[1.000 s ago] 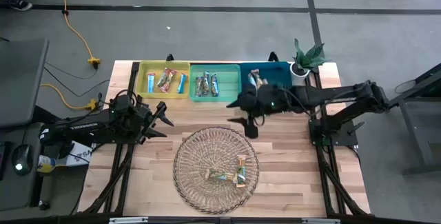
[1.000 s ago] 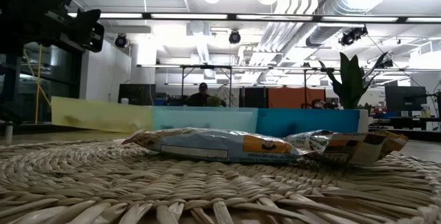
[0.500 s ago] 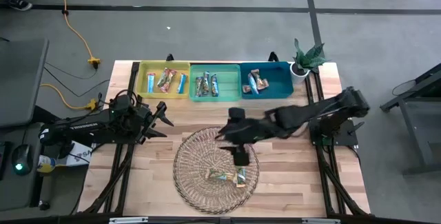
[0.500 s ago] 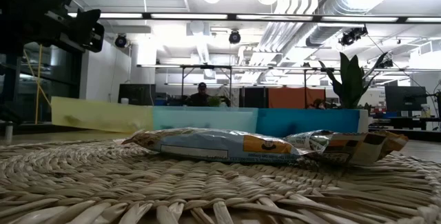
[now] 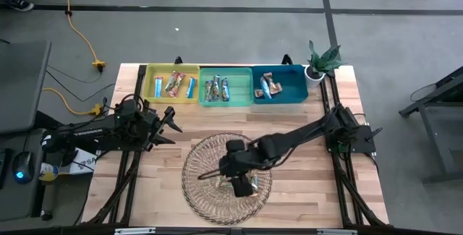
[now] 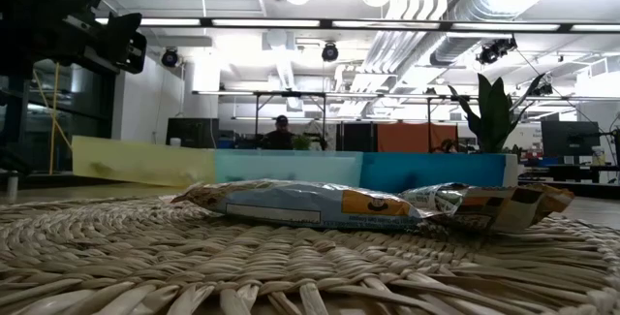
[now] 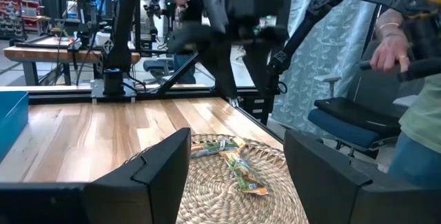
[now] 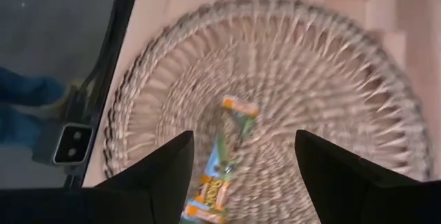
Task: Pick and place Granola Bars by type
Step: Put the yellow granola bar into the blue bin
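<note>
A pale wooden table (image 5: 304, 177) carries a round wicker plate (image 5: 199, 184). Two granola bars (image 8: 219, 155) lie near the plate's middle, touching end to end. The right gripper (image 5: 239, 184) hovers right over them, fingers spread apart and holding nothing. Beyond the plate stand the yellow bin (image 5: 153, 83), green bin (image 5: 242, 90) and teal bin (image 5: 289, 87), each holding more bars. The left gripper (image 5: 170, 125) waits left of the plate, fingers apart and empty.

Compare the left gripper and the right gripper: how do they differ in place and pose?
The left gripper waits over bare wood beside the wicker plate, while the right gripper hovers above the plate. The left gripper points level across the table; the right gripper looks down at the granola bars on the plate. Both are open and hold nothing.
</note>
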Available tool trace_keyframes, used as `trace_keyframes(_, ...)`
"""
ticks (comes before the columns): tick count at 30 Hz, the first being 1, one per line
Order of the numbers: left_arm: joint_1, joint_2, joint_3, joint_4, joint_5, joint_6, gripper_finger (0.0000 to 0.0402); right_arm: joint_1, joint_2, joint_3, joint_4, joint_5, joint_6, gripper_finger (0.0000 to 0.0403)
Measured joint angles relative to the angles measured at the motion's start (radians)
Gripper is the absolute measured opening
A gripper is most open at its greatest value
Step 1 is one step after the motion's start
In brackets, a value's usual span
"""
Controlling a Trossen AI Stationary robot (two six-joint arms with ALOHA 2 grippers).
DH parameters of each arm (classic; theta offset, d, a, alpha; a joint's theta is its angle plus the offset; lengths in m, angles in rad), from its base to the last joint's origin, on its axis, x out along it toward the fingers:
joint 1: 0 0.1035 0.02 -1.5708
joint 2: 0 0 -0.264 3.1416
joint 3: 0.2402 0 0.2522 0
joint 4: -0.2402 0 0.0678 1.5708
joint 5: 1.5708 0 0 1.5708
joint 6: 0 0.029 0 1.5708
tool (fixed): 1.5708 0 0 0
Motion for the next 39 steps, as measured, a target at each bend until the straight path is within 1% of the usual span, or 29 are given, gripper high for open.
trace_keyframes(10, 0.0, 0.0, 0.0, 0.0, 0.0, 0.0, 0.023, 0.073, 0.091, -0.002, -0.012, 0.003, 0.214, 0.0238)
trace_keyframes(16, 0.0, 0.0, 0.0, 0.0, 0.0, 0.0, 0.023, 0.105, 0.156, -0.002, -0.013, 0.055, 0.296, 0.0238)
trace_keyframes(19, 0.0, 0.0, 0.0, 0.0, 0.0, 0.0, 0.023, 0.105, 0.178, -0.002, -0.013, 0.087, 0.336, 0.0238)
trace_keyframes(21, 0.0, 0.0, 0.0, 0.0, 0.0, 0.0, 0.023, 0.104, 0.189, -0.002, -0.013, 0.09, 0.356, 0.0238)
trace_keyframes(28, 0.0, 0.0, 0.0, 0.0, 0.0, 0.0, 0.023, 0.095, 0.219, -0.002, -0.008, 0.075, 0.373, 0.0238)
trace_keyframes(33, 0.0, 0.0, 0.0, 0.0, 0.0, 0.0, 0.023, 0.094, 0.22, -0.002, -0.007, 0.105, 0.371, 0.0238)
trace_keyframes(39, 0.0, 0.0, 0.0, 0.0, 0.0, 0.0, 0.023, 0.088, 0.225, -0.002, -0.008, 0.103, 0.352, 0.0238)
